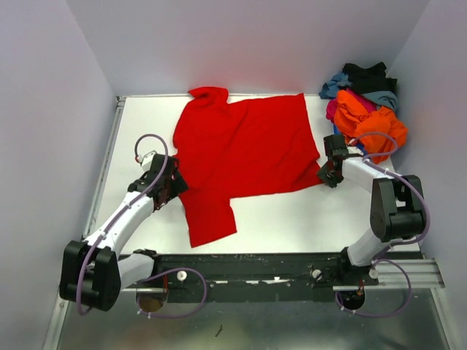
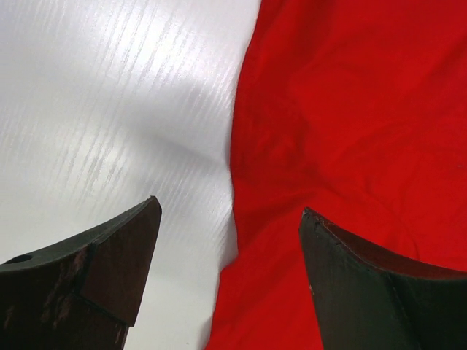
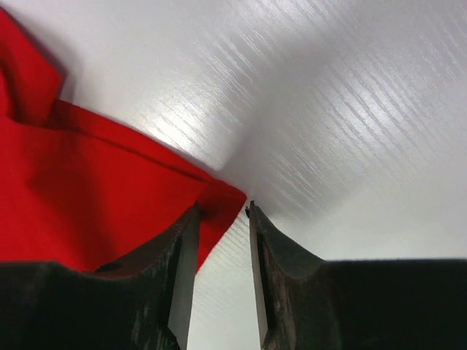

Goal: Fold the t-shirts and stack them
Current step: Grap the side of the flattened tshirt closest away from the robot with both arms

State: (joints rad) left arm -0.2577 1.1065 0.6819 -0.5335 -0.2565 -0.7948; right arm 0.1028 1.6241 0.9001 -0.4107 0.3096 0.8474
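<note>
A bright red t-shirt (image 1: pixel 241 146) lies spread on the white table (image 1: pixel 292 219), one sleeve at the back, the other hanging toward the front. My left gripper (image 1: pixel 174 182) is wide open at the shirt's left edge. In the left wrist view (image 2: pixel 230 219) one finger is over bare table and the other over red cloth (image 2: pixel 350 109). My right gripper (image 1: pixel 326 175) is at the shirt's right front corner. In the right wrist view (image 3: pixel 223 210) its jaws stand a narrow gap apart, with the cloth corner (image 3: pixel 226 198) between the tips.
A heap of other shirts sits at the back right corner: orange (image 1: pixel 361 117) on top, magenta (image 1: pixel 332 109), blue (image 1: pixel 334 85), grey-blue (image 1: pixel 383 97) and black (image 1: pixel 368 75). Walls enclose the table on three sides. A black rail (image 1: pixel 255 266) runs along the front edge.
</note>
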